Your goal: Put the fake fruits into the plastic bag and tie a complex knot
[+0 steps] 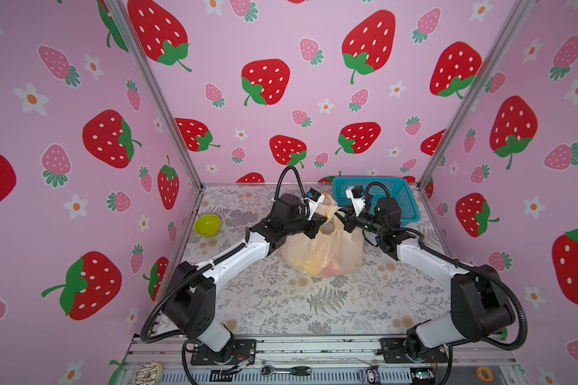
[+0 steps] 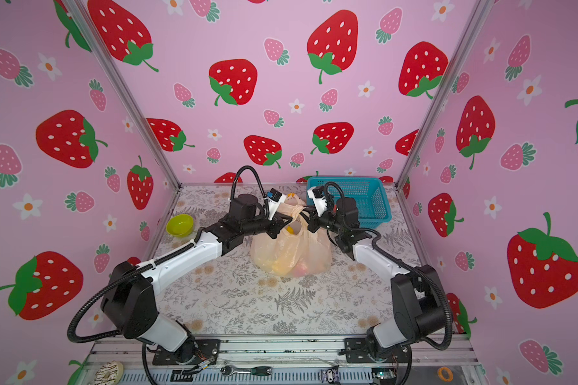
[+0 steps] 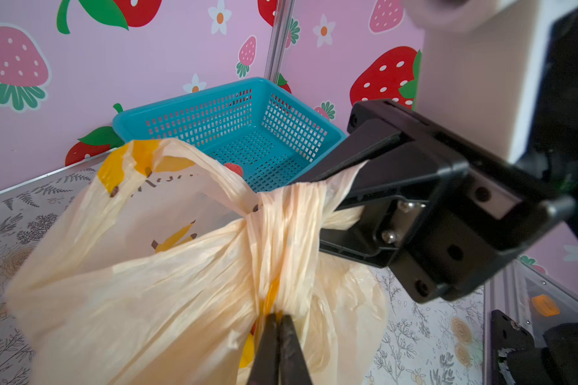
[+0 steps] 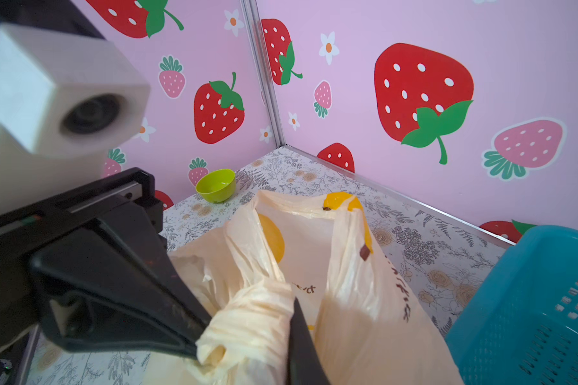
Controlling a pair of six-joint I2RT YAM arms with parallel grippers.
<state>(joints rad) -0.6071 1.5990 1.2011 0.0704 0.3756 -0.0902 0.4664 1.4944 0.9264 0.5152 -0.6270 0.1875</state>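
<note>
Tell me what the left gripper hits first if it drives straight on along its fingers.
The knot: the left gripper is shut on the plastic right at it. Just past the knot, seemingly in line, sits the right gripper, though depth is hard to judge.

Thin translucent pale-peach plastic bag (image 1: 314,246): printed yellow bananas with brown tips, small dark text. Yellow and red-pink blobs of the fake fruits (image 1: 314,266) show through the film. Blue plastic mesh basket (image 1: 407,200): teal-blue all over, grid holes. Small lime-green bowl (image 1: 207,225): plain. Counter (image 1: 314,306): pale covering, grey fern-and-leaf print, tan flower heads. Walls (image 1: 281,43): pink, big red strawberries with green tops, smaller pink ones, white flowers with orange centres. Left arm (image 1: 241,256) and right arm (image 1: 424,260): white links, black joints and cables.
</note>
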